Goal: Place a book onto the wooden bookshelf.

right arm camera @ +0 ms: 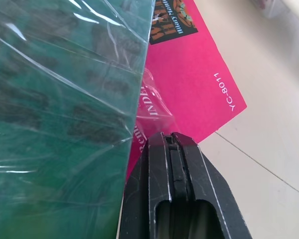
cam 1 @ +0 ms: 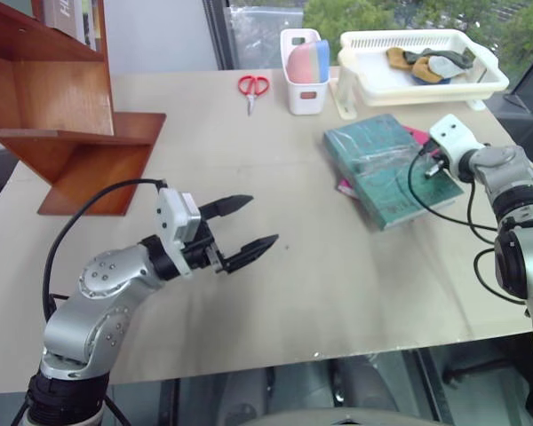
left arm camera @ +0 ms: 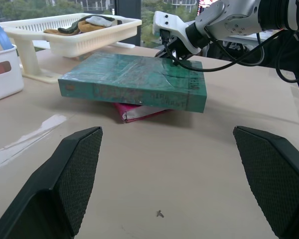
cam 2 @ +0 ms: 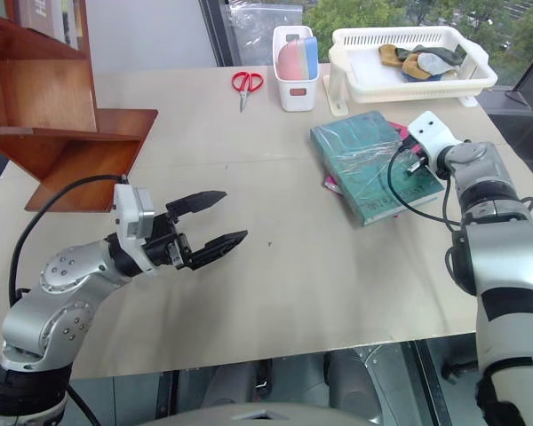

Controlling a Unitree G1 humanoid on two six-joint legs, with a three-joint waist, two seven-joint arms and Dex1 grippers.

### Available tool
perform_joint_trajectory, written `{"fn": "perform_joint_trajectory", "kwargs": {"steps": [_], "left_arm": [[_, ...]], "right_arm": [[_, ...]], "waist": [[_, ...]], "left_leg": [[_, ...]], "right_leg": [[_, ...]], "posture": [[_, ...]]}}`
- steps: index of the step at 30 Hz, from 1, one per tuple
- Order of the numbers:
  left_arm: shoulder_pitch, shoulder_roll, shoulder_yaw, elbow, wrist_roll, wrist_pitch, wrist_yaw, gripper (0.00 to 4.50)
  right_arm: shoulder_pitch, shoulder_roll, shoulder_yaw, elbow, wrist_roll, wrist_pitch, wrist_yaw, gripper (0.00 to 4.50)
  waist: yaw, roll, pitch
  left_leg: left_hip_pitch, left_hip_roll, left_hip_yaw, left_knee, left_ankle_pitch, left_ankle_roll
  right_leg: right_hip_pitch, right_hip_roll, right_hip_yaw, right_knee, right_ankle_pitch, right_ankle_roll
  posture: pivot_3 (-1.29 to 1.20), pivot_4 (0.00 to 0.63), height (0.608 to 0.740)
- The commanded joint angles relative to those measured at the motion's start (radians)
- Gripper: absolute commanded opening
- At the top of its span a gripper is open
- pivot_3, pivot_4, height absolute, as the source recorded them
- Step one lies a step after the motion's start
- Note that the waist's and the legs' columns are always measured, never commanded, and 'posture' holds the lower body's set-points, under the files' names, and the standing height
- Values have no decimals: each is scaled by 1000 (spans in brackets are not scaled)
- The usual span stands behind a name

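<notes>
Bench (cam 1: 275, 302) layout, head views: the book (cam 1: 386, 169), teal-green and wrapped in glossy film, lies flat on the right half, resting on top of a pink book (cam 1: 345, 187) whose edges show beyond it. The bookshelf (cam 1: 62, 115) stands at the far left corner, well apart from the book. Along the far edge sit red scissors (cam 1: 253, 87), a white bin (cam 1: 304, 73) and a white basket (cam 1: 417, 67) holding cloth items. The left claw (cam 1: 240, 229) hovers above the bare middle of the bench, fingers spread wide, gripping nothing. The right claw (cam 2: 415, 160) is at the book's right edge; its fingers are hidden behind the wrist there.

Left wrist view: both left fingers (left arm camera: 65, 184) stand far apart, with bare bench between them. Ahead, the book (left arm camera: 134, 82) shows its spine side, stacked on the pink book (left arm camera: 137, 110). The right claw (left arm camera: 165, 48) meets the book's far top edge. The basket (left arm camera: 70, 35) stands behind.

Right wrist view: the right claw (right arm camera: 172, 144) has its fingers pressed fully together with nothing between them. Its tip lies over the pink book (right arm camera: 189, 79), just beside the edge of the book (right arm camera: 60, 114). Whether the tip touches the pink cover cannot be told.
</notes>
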Motion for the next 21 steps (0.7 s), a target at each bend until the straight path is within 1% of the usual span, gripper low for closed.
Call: {"fn": "perform_joint_trajectory", "kwargs": {"steps": [1, 6, 10, 15, 21], "left_arm": [[-2, 10, 17, -10, -3, -14, -9, 4500], [41, 12, 44, -38, -5, -16, 0, 4500], [70, 8, 53, -63, -6, -20, 8, 4500], [65, 9, 52, -72, -9, -14, 19, 4500], [58, 9, 47, -56, -7, -19, 10, 4500]], "right_arm": [[21, 1, -22, -9, 7, 13, -21, 41], [29, 8, -32, -9, 10, 3, 25, 41], [42, 23, -30, -12, 9, -17, 100, 41], [61, 36, -24, -16, 7, -33, 173, 41], [90, 34, -21, -21, 5, -46, 206, 41]], "waist": [[0, 0, 0], [-1, 0, 0], [-1, 0, 0], [-3, -1, -1], [-2, -3, -2]], "left_leg": [[0, 0, 0, 0, 0, 0], [2, 0, -1, 1, 0, 0], [2, 0, -1, 1, 0, 0], [4, 0, -1, 1, 0, 0], [5, 1, -2, 2, 0, 0]], "right_leg": [[1, 0, 0, 0, 0, 0], [3, 0, -1, 0, 0, 0], [3, 0, -1, 0, 0, 0], [5, 0, -1, 0, 0, 0], [6, 0, -1, 2, 0, 0]], "posture": [[0, 150, 740], [0, 150, 740], [0, 150, 740], [0, 150, 740], [0, 150, 740]]}}
